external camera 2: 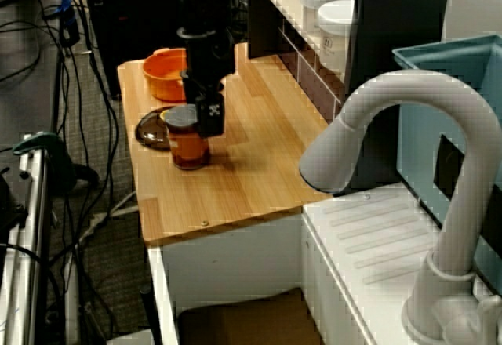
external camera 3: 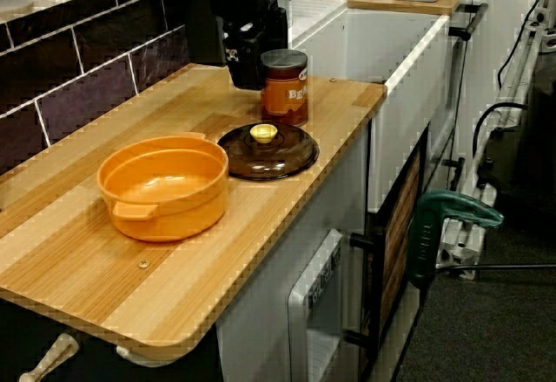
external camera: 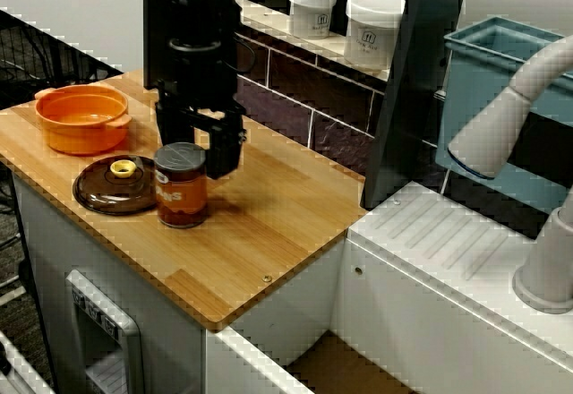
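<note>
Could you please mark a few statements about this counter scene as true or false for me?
1. The jar stands upright on the counter. True.
2. The brown lid covers the orange pot. False: it lies on the counter beside the pot.
3. The pot is empty. True.
4. The two white tubs stand beside the jar. False: they stand up on the shelf.
5. The gripper is close beside the jar. True.
</note>
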You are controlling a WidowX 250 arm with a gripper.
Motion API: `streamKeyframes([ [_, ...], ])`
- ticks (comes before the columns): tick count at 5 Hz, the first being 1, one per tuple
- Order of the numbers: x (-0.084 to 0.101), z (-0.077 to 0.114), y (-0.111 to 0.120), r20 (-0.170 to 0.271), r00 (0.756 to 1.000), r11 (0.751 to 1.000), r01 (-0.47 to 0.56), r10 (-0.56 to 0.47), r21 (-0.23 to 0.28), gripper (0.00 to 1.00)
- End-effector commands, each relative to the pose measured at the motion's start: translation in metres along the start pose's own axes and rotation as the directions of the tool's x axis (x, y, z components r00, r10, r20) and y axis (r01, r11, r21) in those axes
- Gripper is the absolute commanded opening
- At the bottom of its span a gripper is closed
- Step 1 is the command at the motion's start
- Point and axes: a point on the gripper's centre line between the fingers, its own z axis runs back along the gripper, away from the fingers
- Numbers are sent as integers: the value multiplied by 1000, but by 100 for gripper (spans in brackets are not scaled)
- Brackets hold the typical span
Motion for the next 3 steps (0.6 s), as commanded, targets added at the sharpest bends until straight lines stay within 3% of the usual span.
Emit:
streamKeyframes([
  [1, 4, 36, 8, 58, 998, 999, -21, 23, -43, 100],
  [3, 4, 46, 7, 43, 998, 995, -47, 51, -87, 100],
])
